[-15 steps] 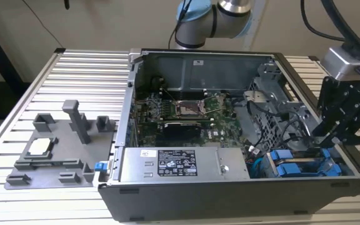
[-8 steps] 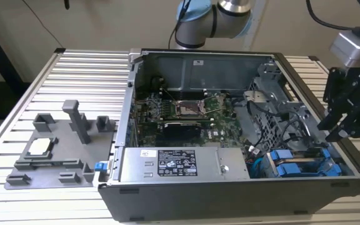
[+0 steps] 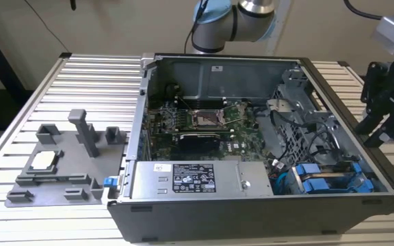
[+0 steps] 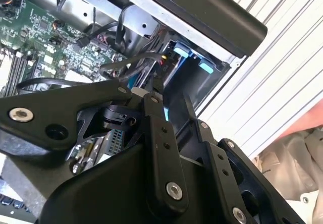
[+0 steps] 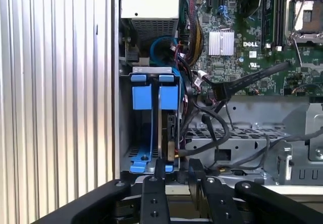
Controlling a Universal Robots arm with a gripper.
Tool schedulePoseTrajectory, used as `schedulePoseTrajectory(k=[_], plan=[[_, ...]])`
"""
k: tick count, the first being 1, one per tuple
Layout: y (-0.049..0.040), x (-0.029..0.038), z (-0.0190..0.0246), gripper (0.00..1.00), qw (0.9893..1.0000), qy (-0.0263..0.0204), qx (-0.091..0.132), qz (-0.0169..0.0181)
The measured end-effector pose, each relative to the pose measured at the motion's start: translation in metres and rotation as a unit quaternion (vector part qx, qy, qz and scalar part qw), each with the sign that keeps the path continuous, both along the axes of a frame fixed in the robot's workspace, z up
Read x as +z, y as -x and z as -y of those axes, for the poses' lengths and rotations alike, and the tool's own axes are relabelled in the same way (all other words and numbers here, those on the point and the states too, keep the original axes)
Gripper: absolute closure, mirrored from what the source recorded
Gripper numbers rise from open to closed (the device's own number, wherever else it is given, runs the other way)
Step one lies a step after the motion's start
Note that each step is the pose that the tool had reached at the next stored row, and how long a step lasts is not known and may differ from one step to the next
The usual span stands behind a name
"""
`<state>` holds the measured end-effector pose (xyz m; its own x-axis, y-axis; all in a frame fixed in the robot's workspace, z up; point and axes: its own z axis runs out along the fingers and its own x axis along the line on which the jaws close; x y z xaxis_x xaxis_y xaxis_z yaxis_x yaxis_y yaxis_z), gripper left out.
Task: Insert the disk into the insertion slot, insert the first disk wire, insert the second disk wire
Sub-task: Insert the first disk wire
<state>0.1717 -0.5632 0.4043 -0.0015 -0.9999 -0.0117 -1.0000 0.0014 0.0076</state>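
In the first wrist view two blue-fronted carriers stand side by side in the drive bay (image 5: 126, 133) at the case's corner. The disk (image 5: 170, 133) sits edge-on in its slot under one blue front (image 5: 169, 97); the other carrier (image 5: 142, 97) has only a blue rail below it. My gripper (image 5: 176, 164) hovers just above the bay's near end, open, with nothing between its fingers. A black cable with a connector (image 5: 220, 89) lies loose beside the bay. In the exterior view my gripper (image 3: 381, 137) hangs over the case's edge on that view's right, near the blue carriers (image 3: 320, 180).
The open computer case (image 3: 142, 128) lies on a slatted metal table (image 3: 87, 82). A motherboard (image 3: 204, 123), a power supply (image 3: 197, 179) and tangled cables (image 5: 202, 128) crowd the inside. A grey fixture plate (image 3: 60, 159) sits at the exterior view's left.
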Motion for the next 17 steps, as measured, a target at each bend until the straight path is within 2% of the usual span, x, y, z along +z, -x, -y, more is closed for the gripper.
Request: schedulePoseTrajectory(k=[3, 17], plan=[[0.0001, 0.0000, -0.0042, 0.67, 1.0000, 0.0054, 0.000, 0.0000], [0.0003, 0.0000, -0.0352, 0.67, 0.9999, 0.0155, 0.000, -0.0001]])
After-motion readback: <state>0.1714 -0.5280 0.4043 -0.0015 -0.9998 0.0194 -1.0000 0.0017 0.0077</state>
